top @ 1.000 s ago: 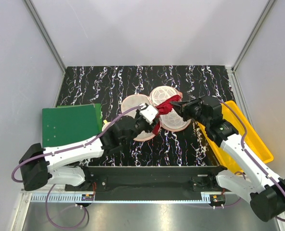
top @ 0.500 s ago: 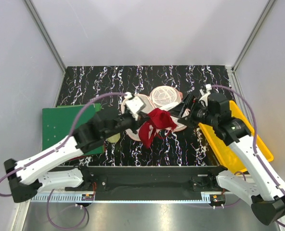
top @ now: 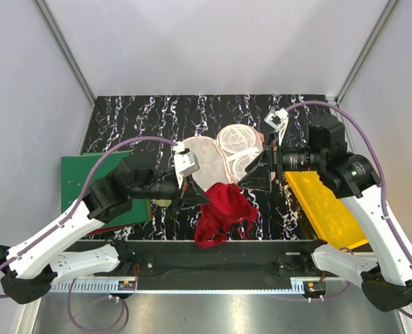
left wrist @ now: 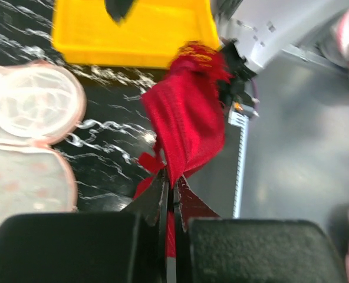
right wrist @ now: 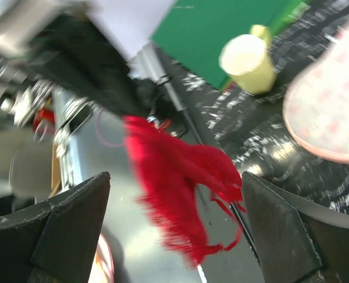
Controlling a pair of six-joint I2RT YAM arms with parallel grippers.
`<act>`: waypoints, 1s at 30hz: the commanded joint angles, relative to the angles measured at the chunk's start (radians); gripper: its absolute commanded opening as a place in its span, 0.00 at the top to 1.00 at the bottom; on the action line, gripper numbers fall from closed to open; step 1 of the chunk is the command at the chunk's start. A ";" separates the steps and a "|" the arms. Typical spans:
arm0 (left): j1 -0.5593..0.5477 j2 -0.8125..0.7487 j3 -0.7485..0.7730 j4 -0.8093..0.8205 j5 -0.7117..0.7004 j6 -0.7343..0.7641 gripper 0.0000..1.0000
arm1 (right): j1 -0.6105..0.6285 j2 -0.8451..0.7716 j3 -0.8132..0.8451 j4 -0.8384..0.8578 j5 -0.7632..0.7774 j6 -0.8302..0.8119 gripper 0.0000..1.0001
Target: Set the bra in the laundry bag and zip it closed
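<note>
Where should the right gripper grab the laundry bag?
Probably pinch the laundry bag by its right-hand rim, coming in low from the right. It lies open and flat, so only the thin edge offers a bite, and that edge faces the open right gripper; the left gripper holds the bra.

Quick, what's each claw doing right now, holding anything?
Left gripper: closed, pinching the bra.
Right gripper: open, holding nothing.

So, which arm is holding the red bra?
The left arm: its jaws are shut on the bra, which hangs from them. The right arm has its jaws wide open, holding nothing.
</note>
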 commanded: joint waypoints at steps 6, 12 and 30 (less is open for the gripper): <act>0.027 0.025 0.028 -0.014 0.238 -0.048 1.00 | 0.173 0.053 0.042 0.045 -0.225 -0.054 0.03; 0.027 0.058 0.037 0.019 0.404 -0.046 1.00 | 0.285 0.108 0.012 0.057 -0.157 -0.066 0.05; 0.025 0.023 0.009 0.032 0.669 -0.013 1.00 | 0.331 0.179 0.102 -0.038 -0.133 -0.201 0.00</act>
